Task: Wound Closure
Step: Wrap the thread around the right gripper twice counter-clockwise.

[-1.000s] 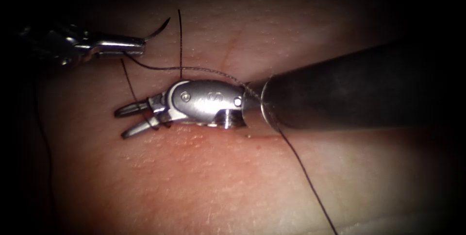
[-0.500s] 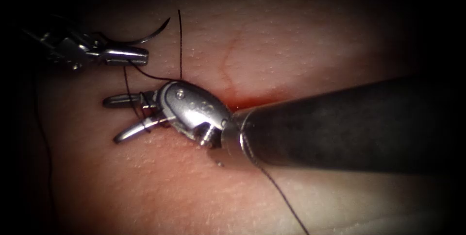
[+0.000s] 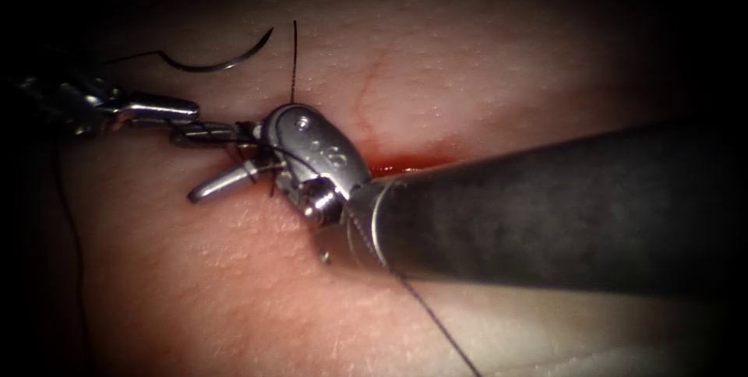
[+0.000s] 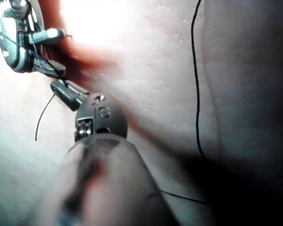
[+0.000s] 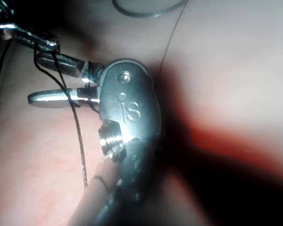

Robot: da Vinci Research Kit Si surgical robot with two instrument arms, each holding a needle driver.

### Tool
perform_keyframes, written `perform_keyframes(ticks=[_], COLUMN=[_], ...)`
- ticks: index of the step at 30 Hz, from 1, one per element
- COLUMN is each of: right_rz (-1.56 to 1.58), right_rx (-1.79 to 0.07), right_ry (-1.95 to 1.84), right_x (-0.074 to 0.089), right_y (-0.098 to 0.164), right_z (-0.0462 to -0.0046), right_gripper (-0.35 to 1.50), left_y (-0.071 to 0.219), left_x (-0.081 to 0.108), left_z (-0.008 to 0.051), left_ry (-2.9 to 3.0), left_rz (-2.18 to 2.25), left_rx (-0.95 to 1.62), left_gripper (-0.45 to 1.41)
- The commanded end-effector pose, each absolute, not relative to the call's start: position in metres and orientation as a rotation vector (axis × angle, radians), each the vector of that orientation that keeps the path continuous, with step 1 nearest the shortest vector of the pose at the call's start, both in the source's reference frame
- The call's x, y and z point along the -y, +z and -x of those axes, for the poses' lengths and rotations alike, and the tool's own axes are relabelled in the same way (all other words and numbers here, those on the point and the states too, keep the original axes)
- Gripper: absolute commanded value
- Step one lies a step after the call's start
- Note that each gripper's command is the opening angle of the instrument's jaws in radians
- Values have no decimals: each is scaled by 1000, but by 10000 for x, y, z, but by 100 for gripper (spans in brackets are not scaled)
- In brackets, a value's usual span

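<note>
Dark surround — bright central light, shadowed edges

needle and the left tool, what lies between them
Bare tissue, in the endoscope view: the needle lies loose on it, above the left tool.

There are two grippers: the left gripper (image 3: 183,120) and the right gripper (image 3: 204,163). There is one curved needle (image 3: 204,64), lying loose on the one piece of tissue (image 3: 483,73), and one cut (image 3: 401,165) with one patch of red fluid (image 3: 389,167) in it. I count one dark thread (image 3: 294,58), but it shows up as many strands, one standing up beside the needle, some wound round the right gripper, and one running off below the shaft.
</note>
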State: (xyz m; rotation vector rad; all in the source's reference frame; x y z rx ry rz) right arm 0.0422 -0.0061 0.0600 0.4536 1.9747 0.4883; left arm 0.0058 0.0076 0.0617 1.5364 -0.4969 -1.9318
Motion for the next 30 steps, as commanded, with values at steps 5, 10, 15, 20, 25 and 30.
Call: perform_keyframes(ticks=[5, 10, 15, 20, 25, 30], right_rz=[-406, -343, -325, -317, -322, -332], right_rx=[-1979, -1979, -1979, -1976, -1973, -1974], right_ry=[569, 685, 724, 750, 749, 720], right_x=[56, 48, 44, 37, 40, 44], right_y=[601, 599, 596, 592, 592, 591], right_z=[-425, -420, -419, -413, -407, -408], right_gripper=[29, 27, 15, 9, 9, 12], left_y=[626, 631, 635, 637, 629, 625], left_x=[-70, -61, -51, -42, -44, -45], left_z=[-52, -51, -49, -50, -57, -61], left_ry=[-1930, -1953, -1979, -1986, -1962, -1921], left_rz=[-1523, -1502, -1464, -1462, -1635, -1820], left_rx=[510, 520, 542, 538, 471, 419], left_gripper=[-45, -45, -45, -45, -45, -45])
